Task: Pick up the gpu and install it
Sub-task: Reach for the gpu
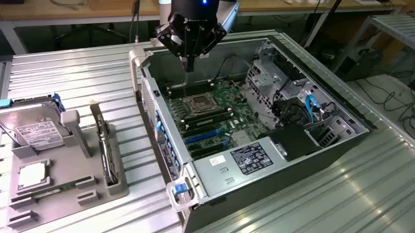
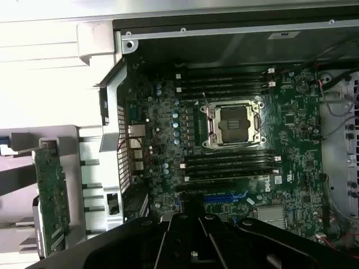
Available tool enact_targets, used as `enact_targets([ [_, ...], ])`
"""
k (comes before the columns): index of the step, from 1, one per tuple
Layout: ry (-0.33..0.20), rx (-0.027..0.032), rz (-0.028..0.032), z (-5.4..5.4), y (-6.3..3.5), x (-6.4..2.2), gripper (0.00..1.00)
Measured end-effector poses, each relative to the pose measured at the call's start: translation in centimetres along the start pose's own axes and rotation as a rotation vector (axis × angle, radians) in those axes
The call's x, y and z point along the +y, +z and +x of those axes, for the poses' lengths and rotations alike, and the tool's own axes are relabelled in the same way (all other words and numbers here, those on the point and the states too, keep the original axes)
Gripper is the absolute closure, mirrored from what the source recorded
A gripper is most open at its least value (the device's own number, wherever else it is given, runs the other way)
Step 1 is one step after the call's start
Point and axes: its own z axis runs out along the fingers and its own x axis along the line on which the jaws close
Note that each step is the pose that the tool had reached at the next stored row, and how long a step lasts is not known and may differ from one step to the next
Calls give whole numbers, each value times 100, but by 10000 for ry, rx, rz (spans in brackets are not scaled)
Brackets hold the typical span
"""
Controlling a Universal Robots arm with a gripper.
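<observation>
The gpu (image 1: 104, 145) is a thin dark card standing on edge in a slot of the grey holder (image 1: 81, 160), on the exterior view's left beside the computer. In the wrist view the gpu (image 2: 51, 193) shows its component side, just outside the case wall. My gripper (image 1: 189, 65) hangs over the far end of the open computer case (image 1: 337, 104), above the motherboard (image 1: 214, 114) and well away from the gpu. Its fingers meet in a narrow tip with nothing between them. The gripper (image 2: 189, 208) also appears as a dark shape over the blue expansion slots (image 2: 224, 198).
The holder also carries a silver hard drive (image 1: 38, 130), a square processor (image 1: 31, 174) and a slim memory stick (image 1: 50, 192). Inside the case are the empty processor socket (image 1: 198, 103), blue slots (image 1: 204, 138), a labelled power supply (image 1: 250, 158) and cables (image 1: 310, 109). All stand on a ribbed metal table (image 1: 77, 77).
</observation>
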Motion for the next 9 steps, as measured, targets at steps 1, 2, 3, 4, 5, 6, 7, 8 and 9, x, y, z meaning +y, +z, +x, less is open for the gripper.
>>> enact_targets([
  [1, 0, 0, 1, 2, 0, 0, 89],
  [2, 1, 0, 0, 10, 0, -1, 89],
  [3, 1, 0, 0, 14, 0, -1, 89],
  [4, 1, 0, 0, 18, 0, -1, 89],
  [5, 0, -1, 0, 22, 0, -2, 89],
  [6, 0, 0, -1, 27, -1, -2, 89],
  [7, 0, 0, 0, 31, -1, -2, 89],
  [8, 0, 0, 0, 35, -1, -3, 89],
  [9, 0, 0, 0, 39, -1, -3, 89],
])
